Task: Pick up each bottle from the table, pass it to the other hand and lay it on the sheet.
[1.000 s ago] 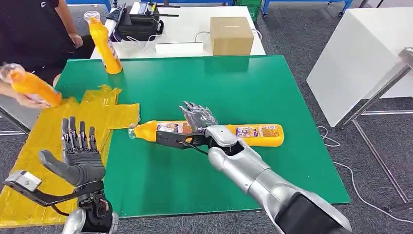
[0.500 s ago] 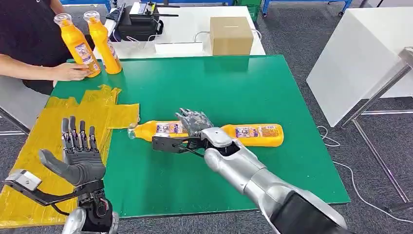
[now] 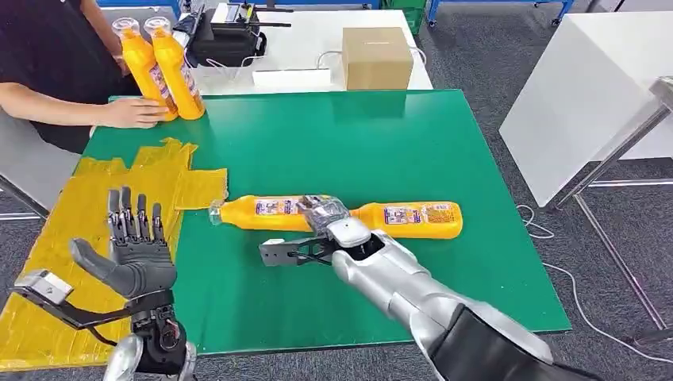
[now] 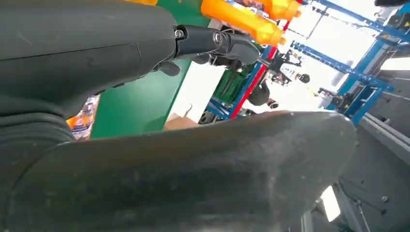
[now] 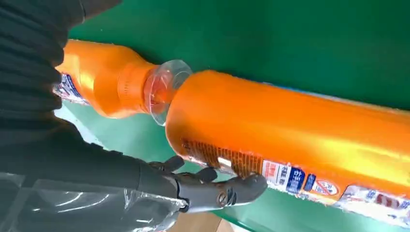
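Observation:
Two orange bottles lie end to end on the green table (image 3: 413, 135). The left bottle (image 3: 258, 213) has its cap toward the yellow sheet (image 3: 63, 230); the right bottle (image 3: 413, 219) points its cap (image 5: 164, 89) at the other's base. My right hand (image 3: 324, 213) is lowered over that junction. Its fingers (image 5: 217, 191) lie against the labelled side of the left bottle (image 5: 300, 125) near the base, and the thumb stands apart from it. My left hand (image 3: 136, 252) hovers open over the sheet, fingers up. Its dark fingers (image 4: 212, 41) show with nothing in them.
Two more orange bottles (image 3: 163, 67) stand upright at the table's back left corner, a person's hand (image 3: 135, 113) beside them. Behind the table are a cardboard box (image 3: 377, 57) and a black device (image 3: 226, 36). A white table (image 3: 587, 87) stands to the right.
The person brought a second bottle from the sheet and stood it beside the first. My right hand dropped lower over the lying bottles and turned a little. The left hand barely shifted.

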Tool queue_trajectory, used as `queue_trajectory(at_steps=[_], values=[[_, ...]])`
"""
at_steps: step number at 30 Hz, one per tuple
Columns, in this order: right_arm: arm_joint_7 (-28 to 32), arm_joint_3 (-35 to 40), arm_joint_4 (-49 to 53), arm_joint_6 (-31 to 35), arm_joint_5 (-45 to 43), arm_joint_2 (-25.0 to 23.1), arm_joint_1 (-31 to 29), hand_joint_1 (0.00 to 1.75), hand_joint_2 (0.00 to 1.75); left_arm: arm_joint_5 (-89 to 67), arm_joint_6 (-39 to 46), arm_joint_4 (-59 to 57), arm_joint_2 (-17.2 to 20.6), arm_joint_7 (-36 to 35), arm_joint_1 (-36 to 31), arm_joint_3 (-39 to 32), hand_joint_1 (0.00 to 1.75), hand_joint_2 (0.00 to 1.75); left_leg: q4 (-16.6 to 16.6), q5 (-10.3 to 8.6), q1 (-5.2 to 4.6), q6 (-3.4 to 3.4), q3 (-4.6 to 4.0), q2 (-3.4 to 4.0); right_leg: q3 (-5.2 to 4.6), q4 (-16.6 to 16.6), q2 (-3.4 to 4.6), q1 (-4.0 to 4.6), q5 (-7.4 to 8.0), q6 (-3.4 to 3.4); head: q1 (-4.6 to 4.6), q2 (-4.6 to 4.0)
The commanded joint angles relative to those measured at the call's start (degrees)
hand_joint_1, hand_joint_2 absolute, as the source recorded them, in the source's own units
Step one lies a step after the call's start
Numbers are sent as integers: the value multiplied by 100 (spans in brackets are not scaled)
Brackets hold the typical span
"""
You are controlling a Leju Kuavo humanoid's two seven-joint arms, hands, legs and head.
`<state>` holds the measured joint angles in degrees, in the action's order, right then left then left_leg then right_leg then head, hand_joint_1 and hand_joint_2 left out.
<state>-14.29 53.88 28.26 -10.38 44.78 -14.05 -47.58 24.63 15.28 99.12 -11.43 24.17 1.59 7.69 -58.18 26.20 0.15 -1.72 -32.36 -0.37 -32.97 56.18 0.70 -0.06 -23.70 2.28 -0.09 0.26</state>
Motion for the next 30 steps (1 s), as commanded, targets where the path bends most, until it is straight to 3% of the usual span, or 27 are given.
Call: queue_trajectory(at_steps=[1,19,22,23,25,28,30], values=[[-121,310,-819,-8,193,-148,-383,0,175,79,-36,-397,33,-37,-175,22,0,0,4,0,-2,6,8,-5,8,1,-12,-2,-4,-3,0,0],[-218,244,-837,212,392,-124,-419,0,175,102,-60,-377,15,-40,-122,-10,0,0,3,-1,-1,5,5,-4,6,0,-10,-1,-2,-2,0,0],[-56,-15,-415,1192,372,-87,-402,0,175,97,-25,-265,1,9,-18,-74,0,0,2,-1,-1,5,4,-4,5,1,-9,-1,-2,-1,0,0],[24,-136,-102,1525,339,-37,-385,0,175,91,0,-195,-5,28,51,-118,0,0,1,0,0,7,3,0,4,1,-7,0,-2,-2,2,0],[181,-306,1446,1878,261,390,-153,0,175,88,73,37,-36,136,271,-296,0,0,-3,2,-1,4,-5,8,-6,7,3,-1,-1,-1,2,0],[196,-550,4405,1580,-275,1485,543,0,175,150,81,370,-78,293,629,-581,0,0,-4,11,3,8,2,21,1,6,6,3,-7,-2,0,0],[448,-784,5852,1571,-777,2267,1045,0,175,198,86,565,-130,430,862,-788,0,0,-1,5,9,4,-1,-8,7,-6,-22,9,-8,0,0,0]])
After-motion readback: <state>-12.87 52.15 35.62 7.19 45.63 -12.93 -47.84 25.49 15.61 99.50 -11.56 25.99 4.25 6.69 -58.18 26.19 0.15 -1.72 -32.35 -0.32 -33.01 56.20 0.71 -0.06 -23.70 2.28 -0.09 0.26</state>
